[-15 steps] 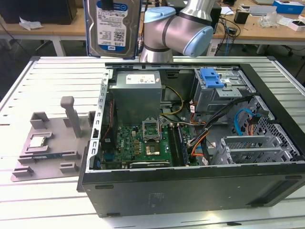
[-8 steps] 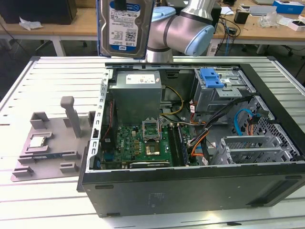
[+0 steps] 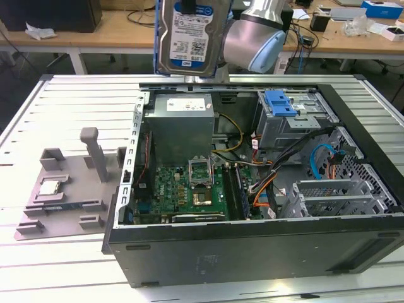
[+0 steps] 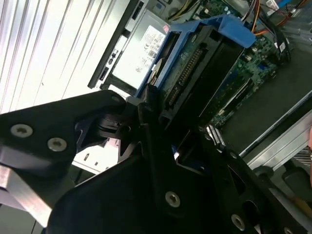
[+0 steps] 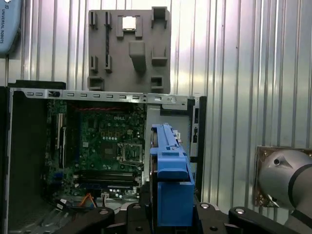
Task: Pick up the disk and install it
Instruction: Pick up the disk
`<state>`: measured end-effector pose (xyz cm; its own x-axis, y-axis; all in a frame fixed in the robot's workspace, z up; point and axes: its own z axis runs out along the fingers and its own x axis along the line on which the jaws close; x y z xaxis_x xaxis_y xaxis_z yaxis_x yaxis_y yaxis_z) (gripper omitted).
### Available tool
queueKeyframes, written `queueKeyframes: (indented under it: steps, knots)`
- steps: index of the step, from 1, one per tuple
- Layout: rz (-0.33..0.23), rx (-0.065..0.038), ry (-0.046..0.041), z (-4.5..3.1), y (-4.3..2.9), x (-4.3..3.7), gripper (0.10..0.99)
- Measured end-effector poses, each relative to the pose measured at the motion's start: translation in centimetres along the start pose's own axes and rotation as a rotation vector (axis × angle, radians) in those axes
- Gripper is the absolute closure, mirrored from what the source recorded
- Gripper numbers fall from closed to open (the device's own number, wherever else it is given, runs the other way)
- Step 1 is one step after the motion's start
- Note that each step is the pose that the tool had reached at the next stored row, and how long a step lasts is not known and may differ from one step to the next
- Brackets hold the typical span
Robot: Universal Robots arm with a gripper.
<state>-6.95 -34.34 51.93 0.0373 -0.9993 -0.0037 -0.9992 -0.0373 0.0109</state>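
Silver disk [image 3: 188,38] (blue-framed, white-and-blue label) clamped upright in the jaws

The exterior view stands off the dark side wall of the open computer case [image 3: 252,252]. It sits higher than the case and looks down at a slant across the worktop [image 3: 38,271] from middling range. The first wrist view hangs above the case, facing straight down past the disk [image 5: 170,165]. The second wrist view sits close behind the hand [image 4: 170,122], peering along it at a tilt. All three take in the case's motherboard [image 3: 189,186].
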Motion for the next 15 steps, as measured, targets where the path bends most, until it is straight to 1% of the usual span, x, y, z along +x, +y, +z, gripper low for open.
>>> queueKeyframes:
  steps: [2, 3, 4, 6, 7, 9, 11, 12, 13, 15]
  knots:
    - [0.000, -0.001, -0.0001, -0.02, -1.83, 0.07, 0.722]
    - [0.000, -0.001, -0.0001, -0.04, -3.52, 0.13, 0.722]
    - [0.000, -0.001, -0.0001, -0.05, -4.25, 0.16, 0.722]
    - [0.000, -0.002, -0.0001, -0.06, -5.34, 0.20, 0.722]
    - [0.000, -0.002, -0.0001, -0.07, -6.17, 0.23, 0.722]
    - [0.000, -0.002, -0.0001, -0.08, -7.07, 0.27, 0.722]
    - [0.000, -0.002, -0.0001, -0.08, -7.62, 0.28, 0.722]
    - [0.000, -0.003, -0.0002, -0.08, -8.07, 0.30, 0.722]
    - [0.000, -0.003, -0.0002, -0.10, -8.70, 0.32, 0.722]
    - [0.000, -0.003, -0.0002, -0.10, -9.07, 0.34, 0.722]
